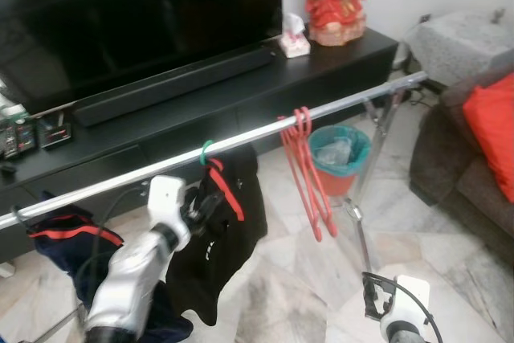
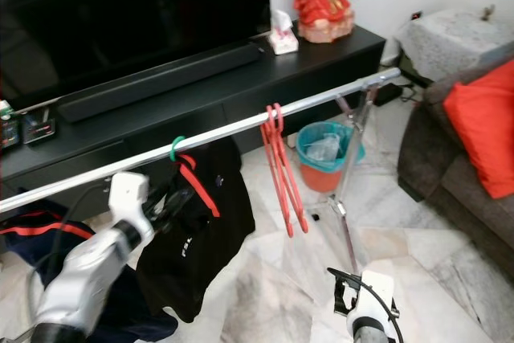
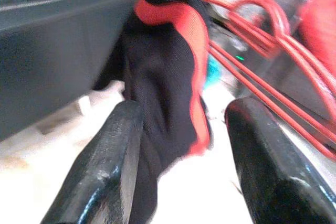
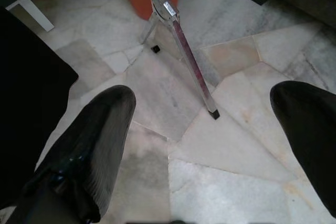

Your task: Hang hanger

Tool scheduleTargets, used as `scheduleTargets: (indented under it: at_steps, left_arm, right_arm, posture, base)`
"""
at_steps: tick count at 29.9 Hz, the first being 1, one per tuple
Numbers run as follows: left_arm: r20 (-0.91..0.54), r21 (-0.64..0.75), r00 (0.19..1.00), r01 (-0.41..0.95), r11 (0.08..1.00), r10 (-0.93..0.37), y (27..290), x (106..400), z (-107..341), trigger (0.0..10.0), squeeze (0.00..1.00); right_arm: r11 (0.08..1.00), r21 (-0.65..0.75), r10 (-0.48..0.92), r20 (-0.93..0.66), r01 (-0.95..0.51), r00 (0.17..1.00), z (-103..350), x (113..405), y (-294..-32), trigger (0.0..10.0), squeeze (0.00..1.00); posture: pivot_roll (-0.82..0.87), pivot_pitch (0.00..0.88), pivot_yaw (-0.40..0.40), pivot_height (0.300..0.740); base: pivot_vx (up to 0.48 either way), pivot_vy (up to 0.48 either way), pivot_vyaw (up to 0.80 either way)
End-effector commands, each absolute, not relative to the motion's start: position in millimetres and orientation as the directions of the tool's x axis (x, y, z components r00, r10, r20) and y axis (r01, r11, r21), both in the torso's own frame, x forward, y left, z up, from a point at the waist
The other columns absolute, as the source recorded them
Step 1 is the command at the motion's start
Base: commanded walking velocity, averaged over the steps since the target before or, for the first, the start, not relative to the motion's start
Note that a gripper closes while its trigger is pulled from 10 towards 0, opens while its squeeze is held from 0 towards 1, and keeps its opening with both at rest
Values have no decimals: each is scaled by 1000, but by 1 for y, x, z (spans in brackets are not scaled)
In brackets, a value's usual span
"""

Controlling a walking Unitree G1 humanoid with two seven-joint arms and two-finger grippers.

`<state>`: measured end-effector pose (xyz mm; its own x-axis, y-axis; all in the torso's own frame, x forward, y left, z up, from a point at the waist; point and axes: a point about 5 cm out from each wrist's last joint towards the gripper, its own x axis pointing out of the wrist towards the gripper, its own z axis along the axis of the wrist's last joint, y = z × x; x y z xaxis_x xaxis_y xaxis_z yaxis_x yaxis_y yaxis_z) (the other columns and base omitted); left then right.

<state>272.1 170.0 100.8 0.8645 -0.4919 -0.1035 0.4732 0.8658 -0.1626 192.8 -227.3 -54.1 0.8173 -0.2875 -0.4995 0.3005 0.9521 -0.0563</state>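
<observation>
Your left tool (image 1: 210, 201) sits right at the black garment (image 1: 221, 238), fingers spread either side of its red-trimmed shoulder, pinching nothing solid that I can see. The green hanger (image 1: 206, 153) is hooked on the rail (image 1: 241, 140), just above and ahead of that tool. The rail's long axis runs from your near left up to far right, with red hangers (image 1: 309, 170) further along toward the right end. Right tool (image 4: 205, 145) hangs low over the floor (image 4: 247, 40), fingers spread, empty. Left arm is clearly nearer.
</observation>
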Motion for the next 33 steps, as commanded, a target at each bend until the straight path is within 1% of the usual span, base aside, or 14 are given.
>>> scheduleTargets:
  at_steps: [1, 2, 7, 8, 9, 10, 12, 14, 15, 22, 24, 30, 31, 33]
  left_arm:
    - [-115, -176, 833, 519, 837, -541, 176, 263, 105, 10000, 1000]
    - [-115, -176, 833, 519, 837, -541, 176, 263, 105, 10000, 1000]
    - [-272, -199, 758, 558, 806, -592, 211, 227, 95, 10000, 1000]
    - [-340, -188, 748, 539, 821, -570, 221, 218, 84, 10000, 851]
    - [-340, -188, 748, 539, 821, -570, 221, 218, 84, 10000, 851]
    - [-390, -181, 765, 483, 857, -513, 232, 214, 70, 10000, 0]
    - [-490, -120, 781, 381, 917, -388, 243, 211, 46, 10000, 0]
    - [-499, -131, 778, 369, 920, -382, 242, 209, 38, 10000, 0]
    - [-521, -170, 763, 346, 923, -382, 238, 204, 26, 10000, 0]
    - [-625, -213, 688, 303, 929, -368, 229, 189, -14, 10000, 0]
    - [-695, -173, 651, 259, 950, -304, 233, 183, -35, 10000, 0]
    - [-755, -88, 641, 108, 990, -137, 235, 186, -57, 10000, 0]
    - [-755, -88, 641, 108, 990, -137, 235, 186, -57, 10000, 0]
    - [-772, -49, 632, 39, 998, -63, 231, 191, -65, 10000, 0]
  right_arm:
    - [956, -51, -276, -497, 290, 823, -54, 193, -224, 10000, 0]
    - [956, -51, -276, -497, 290, 823, -54, 193, -224, 10000, 0]
    - [959, -55, -265, -505, 277, 821, -55, 191, -225, 10000, 0]
    - [961, -55, -260, -515, 271, 817, -57, 190, -224, 10000, 0]
    - [961, -55, -260, -515, 271, 817, -57, 190, -224, 10000, 0]
    - [962, -57, -256, -528, 267, 810, -58, 189, -223, 10000, 0]
    - [963, -58, -252, -552, 265, 795, -62, 185, -223, 10000, 0]
    - [962, -62, -253, -565, 266, 785, -64, 183, -223, 10000, 0]
    - [961, -61, -252, -584, 268, 772, -66, 179, -224, 10000, 0]
    - [962, -73, -245, -650, 262, 719, -76, 164, -227, 10000, 0]
    - [962, -60, -234, -678, 265, 697, -79, 160, -228, 10000, 0]
    - [955, -18, -208, -752, 296, 626, -87, 147, -228, 10000, 0]
    - [955, -18, -208, -752, 296, 626, -87, 147, -228, 10000, 0]
    - [955, -31, -201, -801, 296, 564, -93, 137, -228, 10000, 0]
  posture:
    - [-23, 0, 90, 740]
    - [-23, 0, 90, 740]
    - [-6, 0, 81, 740]
    - [0, 0, 77, 740]
    - [0, 0, 77, 740]
    - [-1, 0, 76, 740]
    - [-4, 0, 75, 740]
    - [-7, 0, 75, 740]
    - [-11, 0, 75, 740]
    - [-12, 0, 67, 740]
    - [-12, 0, 61, 740]
    - [-23, 0, 58, 740]
    - [-23, 0, 58, 740]
    - [-25, 0, 61, 740]
  base:
    - [0, 0, 0]
    - [0, 0, 0]
    - [0, 0, 0]
    - [0, 0, 0]
    - [0, 0, 0]
    - [0, 0, 0]
    - [0, 0, 0]
    - [0, 0, 0]
    - [0, 0, 0]
    - [0, 0, 0]
    - [0, 0, 0]
    - [0, 0, 0]
    - [0, 0, 0]
    - [0, 0, 0]
